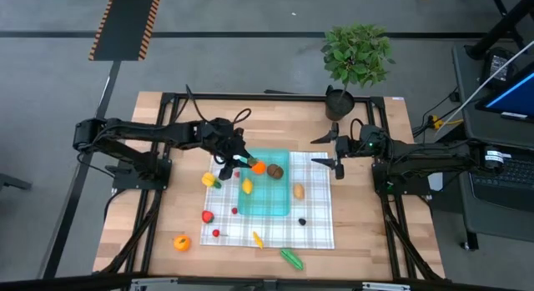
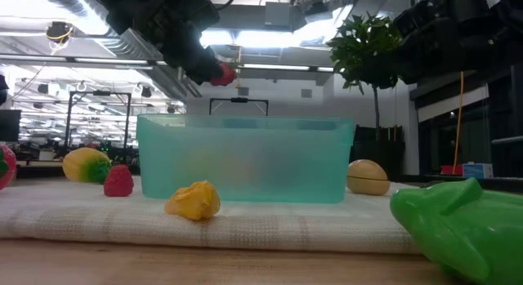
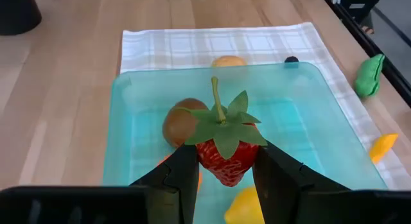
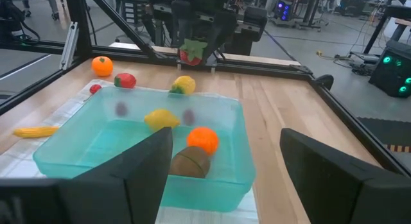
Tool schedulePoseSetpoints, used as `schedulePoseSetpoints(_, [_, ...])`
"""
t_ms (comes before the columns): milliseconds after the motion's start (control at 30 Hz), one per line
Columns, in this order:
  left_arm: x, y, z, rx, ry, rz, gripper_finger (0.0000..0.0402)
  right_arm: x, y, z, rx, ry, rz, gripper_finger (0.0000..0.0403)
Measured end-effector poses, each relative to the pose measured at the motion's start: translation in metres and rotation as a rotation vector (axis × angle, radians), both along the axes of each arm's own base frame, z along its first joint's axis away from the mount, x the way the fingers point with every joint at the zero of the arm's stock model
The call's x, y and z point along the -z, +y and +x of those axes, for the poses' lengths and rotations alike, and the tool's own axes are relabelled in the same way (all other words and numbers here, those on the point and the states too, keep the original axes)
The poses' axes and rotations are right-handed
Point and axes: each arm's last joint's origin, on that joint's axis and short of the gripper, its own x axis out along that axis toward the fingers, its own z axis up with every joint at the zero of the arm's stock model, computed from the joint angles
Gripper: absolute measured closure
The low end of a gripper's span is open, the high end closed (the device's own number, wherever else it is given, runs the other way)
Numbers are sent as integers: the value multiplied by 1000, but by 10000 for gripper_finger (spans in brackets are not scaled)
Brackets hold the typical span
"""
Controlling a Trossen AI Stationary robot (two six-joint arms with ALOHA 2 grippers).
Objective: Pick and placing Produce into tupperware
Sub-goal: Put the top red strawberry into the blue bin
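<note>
My left gripper (image 1: 243,161) hangs over the left part of the teal tupperware (image 1: 271,199), shut on a red strawberry (image 3: 225,156) with a green leaf cap. Inside the tupperware lie an orange piece (image 1: 259,168), a brown piece (image 1: 276,171) and a yellow piece (image 1: 247,186). The tupperware stands on a checked cloth (image 1: 317,228). More produce lies around it: a yellow piece (image 1: 209,180), a red one (image 1: 207,216), an orange one (image 1: 181,242), a green one (image 1: 291,258) and a tan one (image 1: 299,191). My right gripper (image 1: 327,151) waits open beyond the tupperware's right side. My left gripper pinches the strawberry's red body (image 3: 215,165) between its two fingers (image 3: 180,179), one on each side, just under the leaf cap. The fingers slant down from the table's left side. The strawberry sits stem up, lifted clear above the tupperware's rim (image 2: 245,122).
A potted plant (image 1: 357,57) stands at the table's far edge, right of the middle. A small dark piece (image 1: 302,221) and a yellow piece (image 1: 258,239) lie on the cloth near the tupperware's near side. Bare wood shows on the table's left.
</note>
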Motion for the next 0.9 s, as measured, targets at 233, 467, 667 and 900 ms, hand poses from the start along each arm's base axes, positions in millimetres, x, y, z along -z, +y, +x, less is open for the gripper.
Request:
schedulePoseSetpoints(233, [2, 1, 2, -13, 8, 9, 289, 0, 0, 0, 0, 0, 0, 114])
schedulePoseSetpoints(467, [25, 12, 11, -55, 100, 28, 282, 0, 0, 0, 0, 0, 0, 114])
schedulePoseSetpoints(667, [44, 25, 15, -108, 174, 27, 288, 0, 0, 0, -1, 0, -6, 114])
schedulePoseSetpoints(900, [53, 30, 17, -126, 207, 19, 271, 0, 0, 0, -1, 1, -6, 114])
